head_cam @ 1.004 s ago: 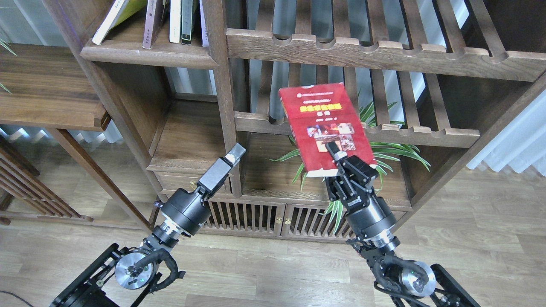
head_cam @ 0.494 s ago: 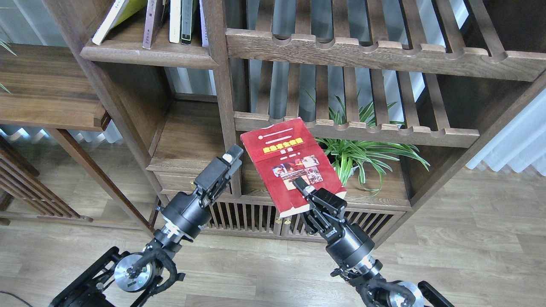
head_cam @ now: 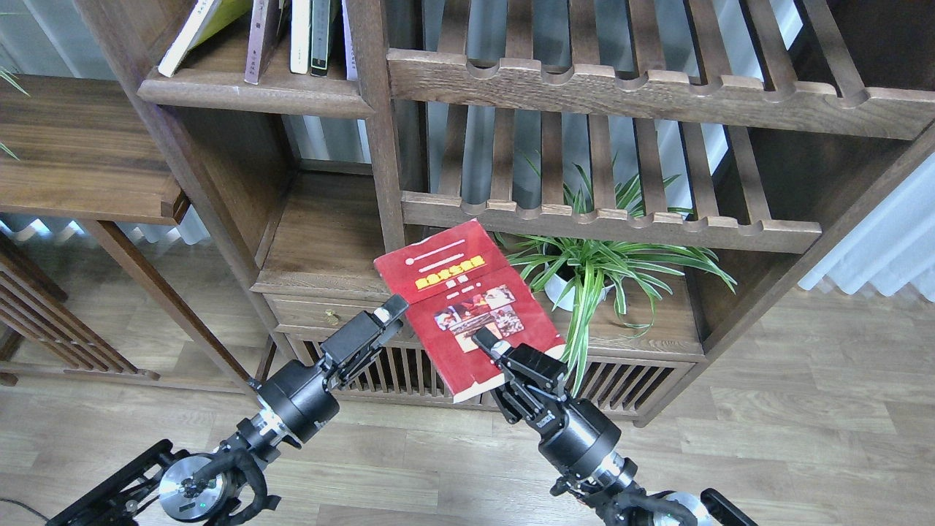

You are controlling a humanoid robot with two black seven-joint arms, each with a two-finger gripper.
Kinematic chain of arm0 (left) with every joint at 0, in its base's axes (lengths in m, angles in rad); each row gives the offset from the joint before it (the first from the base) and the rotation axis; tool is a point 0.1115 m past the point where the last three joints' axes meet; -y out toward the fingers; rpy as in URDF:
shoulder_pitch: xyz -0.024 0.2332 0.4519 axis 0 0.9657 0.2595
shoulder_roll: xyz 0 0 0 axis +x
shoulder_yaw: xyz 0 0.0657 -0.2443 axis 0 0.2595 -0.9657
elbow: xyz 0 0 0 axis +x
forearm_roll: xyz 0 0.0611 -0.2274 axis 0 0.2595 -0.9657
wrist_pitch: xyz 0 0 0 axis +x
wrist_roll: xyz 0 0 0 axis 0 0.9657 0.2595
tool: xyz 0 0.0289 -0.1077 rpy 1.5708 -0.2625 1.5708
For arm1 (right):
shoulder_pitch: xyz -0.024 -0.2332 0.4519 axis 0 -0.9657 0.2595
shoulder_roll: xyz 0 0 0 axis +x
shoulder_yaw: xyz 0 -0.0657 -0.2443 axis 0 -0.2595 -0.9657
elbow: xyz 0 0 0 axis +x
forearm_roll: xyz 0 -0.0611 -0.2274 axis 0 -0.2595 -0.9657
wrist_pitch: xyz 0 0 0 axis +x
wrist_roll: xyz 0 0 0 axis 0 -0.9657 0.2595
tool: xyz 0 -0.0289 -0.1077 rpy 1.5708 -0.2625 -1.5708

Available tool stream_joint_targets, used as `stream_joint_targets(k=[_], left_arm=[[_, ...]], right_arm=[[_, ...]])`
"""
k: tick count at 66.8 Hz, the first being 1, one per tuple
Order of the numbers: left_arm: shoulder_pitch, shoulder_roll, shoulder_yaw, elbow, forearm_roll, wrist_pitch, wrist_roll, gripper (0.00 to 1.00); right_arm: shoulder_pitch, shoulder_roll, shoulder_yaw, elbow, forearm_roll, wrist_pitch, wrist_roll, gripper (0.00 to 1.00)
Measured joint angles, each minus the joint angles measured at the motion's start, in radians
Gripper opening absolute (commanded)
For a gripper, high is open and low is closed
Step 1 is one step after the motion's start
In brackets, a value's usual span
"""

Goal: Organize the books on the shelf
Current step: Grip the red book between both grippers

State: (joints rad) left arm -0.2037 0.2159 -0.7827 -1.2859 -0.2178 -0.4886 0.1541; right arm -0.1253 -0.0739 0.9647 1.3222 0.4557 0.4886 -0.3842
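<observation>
My right gripper (head_cam: 488, 343) is shut on the near edge of the thick red book with photos (head_cam: 460, 292). It holds the book tilted in the air, in front of the cabinet's middle post. My left gripper (head_cam: 387, 320) is just left of the book's lower left edge; its fingers cannot be told apart. The shelf (head_cam: 256, 93), a flat brown board with a rounded front edge, is at the top left. A yellow-green book (head_cam: 197, 29) leans on it beside a maroon book (head_cam: 259, 36) and other upright books.
Notched slatted racks (head_cam: 606, 225) (head_cam: 643, 91) fill the right half of the cabinet. A potted spider plant (head_cam: 584, 274) stands under the lower rack, right of the red book. A lower solid board (head_cam: 321, 241) is behind my left gripper. A wooden side table (head_cam: 80, 153) stands at the left.
My right gripper has carried the red book down and to the left, away from the slatted rack, uncovering the plant. My left arm has lowered and now sits beside the book's left edge.
</observation>
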Motion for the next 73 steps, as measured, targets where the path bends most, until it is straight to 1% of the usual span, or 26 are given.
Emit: stream_joint_targets(k=[27,31,34,35,39,48,57,60,64,73], left_arm=[[-0.003,-0.002,0.018,0.000,-0.003,0.000,0.002,0.68],[-0.002,-0.002,0.021,0.000,-0.003,0.000,0.001,0.63],[-0.001,0.000,0.029,0.001,-0.003,0.000,0.001,0.56],[-0.001,0.001,0.042,0.002,-0.003,0.000,0.001,0.42],[0.000,0.002,0.053,0.003,-0.003,0.000,0.001,0.33],[0.002,0.004,0.089,0.013,-0.004,-0.001,0.000,0.26],[-0.004,0.002,0.097,0.017,-0.004,-0.001,0.000,0.20],[-0.008,0.001,0.098,0.017,-0.004,-0.001,0.000,0.17],[-0.013,0.000,0.098,0.017,-0.004,-0.001,0.000,0.09],[-0.016,-0.002,0.098,0.018,-0.004,-0.001,-0.001,0.04]], right_arm=[[-0.010,0.036,-0.024,-0.025,-0.060,0.000,-0.003,0.08],[-0.010,0.040,-0.026,-0.029,-0.064,0.000,-0.003,0.10],[-0.010,0.045,-0.026,-0.034,-0.067,0.000,-0.004,0.10],[-0.010,0.047,-0.026,-0.039,-0.071,0.000,-0.004,0.11],[-0.011,0.049,-0.026,-0.042,-0.072,0.000,-0.004,0.11],[-0.022,0.062,-0.025,-0.046,-0.079,0.000,-0.005,0.10],[-0.025,0.071,-0.025,-0.046,-0.098,0.000,-0.008,0.09],[-0.026,0.071,-0.025,-0.046,-0.103,0.000,-0.008,0.09],[-0.027,0.072,-0.026,-0.046,-0.107,0.000,-0.009,0.09],[-0.028,0.073,-0.030,-0.046,-0.111,0.000,-0.009,0.10]])
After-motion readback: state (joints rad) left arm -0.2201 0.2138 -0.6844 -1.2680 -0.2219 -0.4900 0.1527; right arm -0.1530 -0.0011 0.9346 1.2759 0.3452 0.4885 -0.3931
